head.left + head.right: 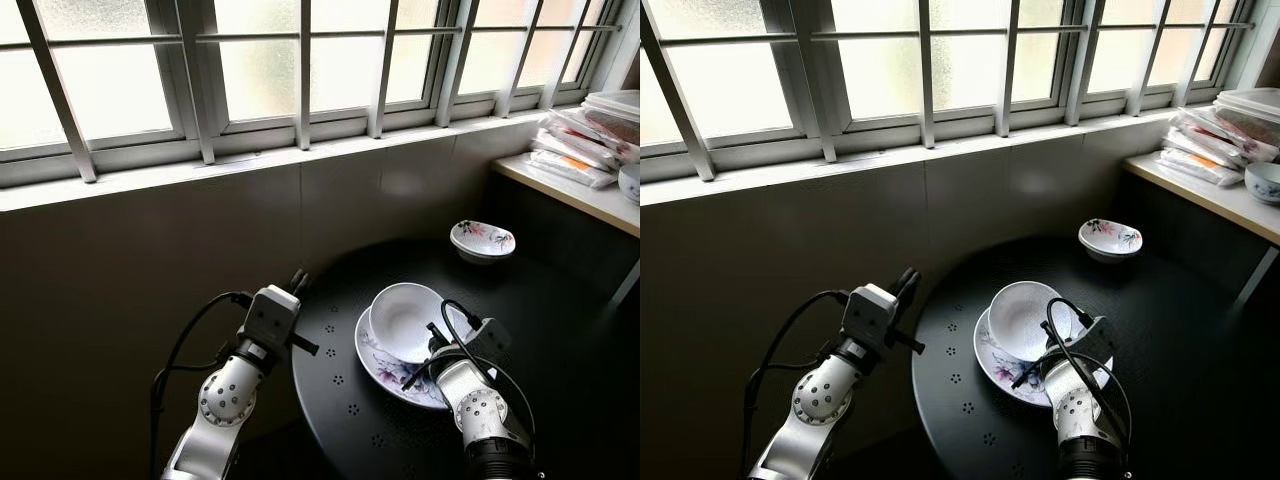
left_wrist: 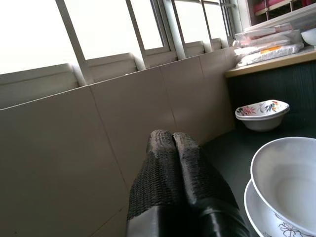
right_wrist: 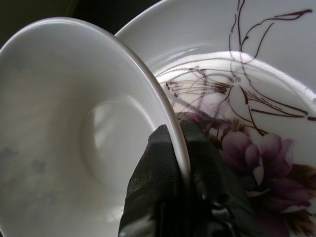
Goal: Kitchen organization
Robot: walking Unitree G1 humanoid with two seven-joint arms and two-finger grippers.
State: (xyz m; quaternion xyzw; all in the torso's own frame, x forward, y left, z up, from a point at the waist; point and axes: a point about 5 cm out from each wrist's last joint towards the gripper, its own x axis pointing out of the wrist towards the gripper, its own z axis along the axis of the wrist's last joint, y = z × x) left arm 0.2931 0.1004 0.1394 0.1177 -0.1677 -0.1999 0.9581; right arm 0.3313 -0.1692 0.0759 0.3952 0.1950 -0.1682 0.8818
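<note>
White bowl (image 1: 405, 320) on flowered plate (image 1: 385, 368)

A glossy, smooth ceramic glaze is shown by the white bowl (image 3: 74, 133), and the same shine is seen on the flowered plate (image 3: 256, 64) beneath it. The fingers (image 3: 163, 192) of the right gripper (image 3: 181, 148) are covered in a rough, black woven-looking texture, as are those of the left gripper (image 2: 173, 140). The round table (image 1: 560, 330) is finished in matt black. The wall tiles (image 2: 133, 113) appear smooth with a dull sheen.
</note>
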